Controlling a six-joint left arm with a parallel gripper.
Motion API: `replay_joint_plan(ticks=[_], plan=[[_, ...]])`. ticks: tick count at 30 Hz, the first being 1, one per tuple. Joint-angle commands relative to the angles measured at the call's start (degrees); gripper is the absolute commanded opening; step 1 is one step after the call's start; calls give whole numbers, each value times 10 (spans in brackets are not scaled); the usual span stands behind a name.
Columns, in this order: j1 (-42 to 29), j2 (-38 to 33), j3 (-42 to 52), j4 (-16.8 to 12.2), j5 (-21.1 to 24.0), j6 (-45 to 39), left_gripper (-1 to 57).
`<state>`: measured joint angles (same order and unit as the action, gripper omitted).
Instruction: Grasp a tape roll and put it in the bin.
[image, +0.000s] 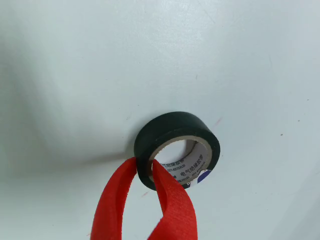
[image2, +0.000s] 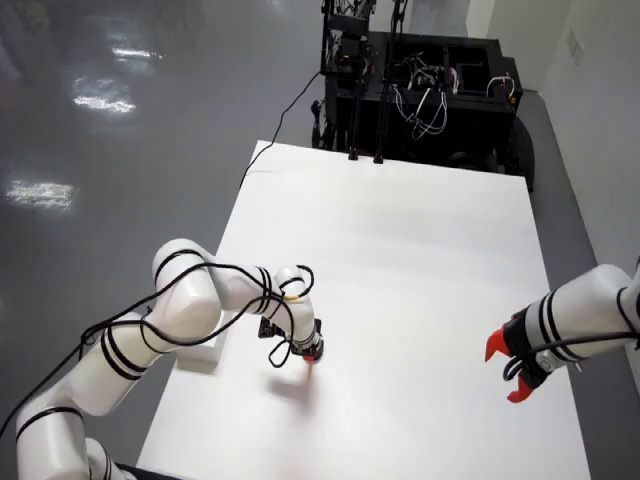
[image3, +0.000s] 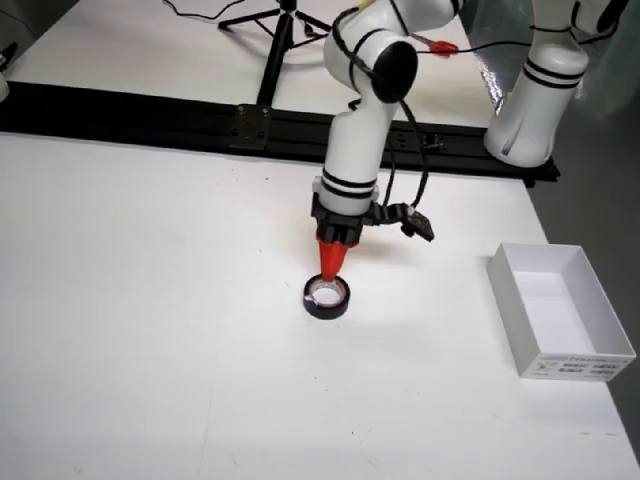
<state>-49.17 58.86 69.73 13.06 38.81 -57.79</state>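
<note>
A black tape roll (image: 176, 124) with a printed cardboard core lies flat on the white table (image: 75, 75). In the wrist view my gripper (image: 143, 163) has its red fingers (image: 116, 200) across the roll's near wall, one outside it and one inside the hole, pressed against it. From the side, the gripper (image3: 331, 276) points straight down onto the back edge of the roll (image3: 327, 300). Overhead, the gripper (image2: 312, 354) covers most of the roll. The white open bin (image3: 505, 290) stands to the right in the side view and looks empty.
A second white arm with a red gripper (image2: 513, 370) hangs still at the table's right edge in the overhead view. A black rail (image3: 150, 112) and a tripod (image3: 272, 45) run along the table's far side. The bin (image2: 203, 354) sits partly under my arm.
</note>
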Motion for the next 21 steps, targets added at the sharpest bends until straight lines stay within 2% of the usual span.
replay_joint_plan(ticks=[1, 10, 21], plan=[[-22, -19, -23, 20, 50, 0, -5], [-15, -99, -35, 49, 122, 0, -5], [53, -257, 98, 67, 192, -1, -5]])
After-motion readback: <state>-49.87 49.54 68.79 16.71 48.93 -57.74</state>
